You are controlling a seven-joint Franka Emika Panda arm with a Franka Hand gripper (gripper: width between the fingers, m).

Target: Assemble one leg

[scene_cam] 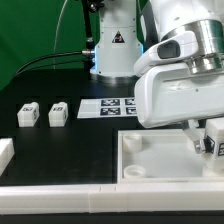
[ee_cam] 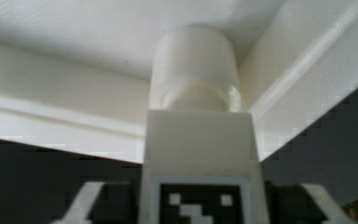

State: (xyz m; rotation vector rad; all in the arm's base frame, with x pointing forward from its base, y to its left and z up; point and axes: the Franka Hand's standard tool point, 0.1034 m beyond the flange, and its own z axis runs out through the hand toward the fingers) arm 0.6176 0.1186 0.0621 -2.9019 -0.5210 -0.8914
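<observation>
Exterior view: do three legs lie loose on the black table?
No, only two lie there, one leg beside a second leg, at the exterior view's left.

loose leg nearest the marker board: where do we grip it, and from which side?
Grip the blocky body of the loose leg from straight above, closing on its two sides. It lies low on the table, tag seemingly up, with gaps toward the second leg and the marker board. The gripper now holds another leg.

The leg (ee_cam: 201,140), tag (ee_cam: 201,203) on its face, rounded tip close to a corner of the white panel (ee_cam: 69,85).
</observation>
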